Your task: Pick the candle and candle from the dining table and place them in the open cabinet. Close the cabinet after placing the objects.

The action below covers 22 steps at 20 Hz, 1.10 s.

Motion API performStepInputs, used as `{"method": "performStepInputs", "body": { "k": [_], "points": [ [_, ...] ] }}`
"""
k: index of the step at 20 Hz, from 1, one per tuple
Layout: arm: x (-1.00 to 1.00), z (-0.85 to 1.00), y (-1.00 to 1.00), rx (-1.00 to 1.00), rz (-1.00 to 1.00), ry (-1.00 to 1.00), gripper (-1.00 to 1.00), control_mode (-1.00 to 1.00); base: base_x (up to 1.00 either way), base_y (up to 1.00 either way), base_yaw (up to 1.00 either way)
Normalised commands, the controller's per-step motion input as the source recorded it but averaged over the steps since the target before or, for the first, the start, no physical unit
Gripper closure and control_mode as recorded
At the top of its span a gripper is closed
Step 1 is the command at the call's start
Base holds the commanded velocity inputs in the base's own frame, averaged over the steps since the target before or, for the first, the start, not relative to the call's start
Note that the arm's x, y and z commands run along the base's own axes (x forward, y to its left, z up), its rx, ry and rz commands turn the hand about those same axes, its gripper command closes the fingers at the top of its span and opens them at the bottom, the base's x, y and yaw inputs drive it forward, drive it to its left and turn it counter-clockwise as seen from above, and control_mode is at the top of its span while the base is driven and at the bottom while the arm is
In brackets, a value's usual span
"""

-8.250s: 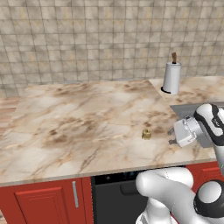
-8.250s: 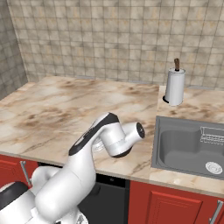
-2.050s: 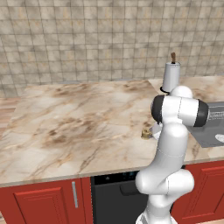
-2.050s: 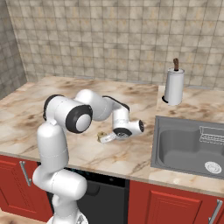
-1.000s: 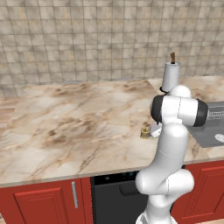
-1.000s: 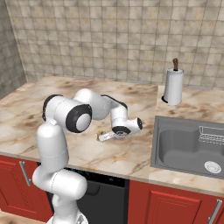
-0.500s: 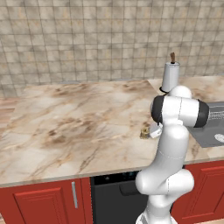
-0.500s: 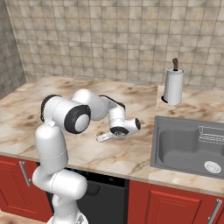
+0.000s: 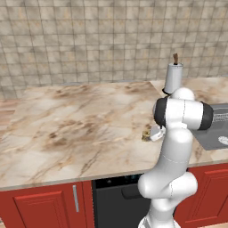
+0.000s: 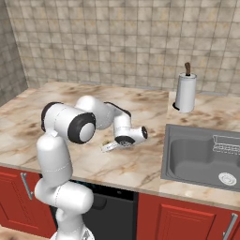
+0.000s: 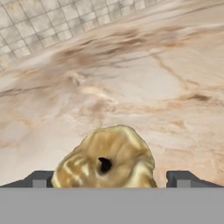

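Note:
A squat brass-gold candle (image 11: 105,159) stands on the marbled dining table (image 11: 153,87), close under the hand. My gripper (image 11: 109,178) is open, and its dark fingertips (image 11: 39,178) stand wide on either side of the candle without touching it. In the left base view the candle (image 9: 145,134) shows just left of the gripper (image 9: 151,133), near the table's (image 9: 67,133) front right part. From the right base view the gripper (image 10: 108,147) lies low over the table (image 10: 140,164), the arm bent down to it. The cabinet is out of view.
A white paper-towel roll (image 9: 173,78) (image 10: 185,92) stands at the back by the tiled wall. A grey sink (image 10: 201,157) (image 9: 218,133) is set in the counter to the right. Red cupboards (image 9: 40,209) and a black appliance front (image 10: 112,206) sit below the edge.
The hand has eased slightly closer around the candle. The jaws stay wide and the candle has shifted slightly to the left.

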Motion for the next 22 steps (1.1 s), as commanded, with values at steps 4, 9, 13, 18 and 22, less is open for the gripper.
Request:
{"method": "performStepInputs", "body": {
  "k": [4, 9, 13, 18, 22],
  "points": [
    [0.00, -0.07, 0.08, -0.01, 0.00, 0.00, -1.00, -1.00, 0.00, 0.00, 0.00],
    [0.00, -0.07, 0.10, -0.01, 0.00, 0.00, 1.00, -1.00, 0.00, 0.00, 0.00],
    [-0.05, -0.04, 0.11, -0.01, 0.00, 0.00, 1.00, -1.00, 0.00, 0.00, 0.00],
    [-0.20, 0.00, -0.03, 0.00, 0.00, -0.01, 1.00, -1.00, 0.00, 0.00, 0.00],
    [-0.25, 0.06, -0.10, 0.00, 0.00, -0.06, 1.00, -1.00, 0.00, 0.00, 0.00]
  ]
}}
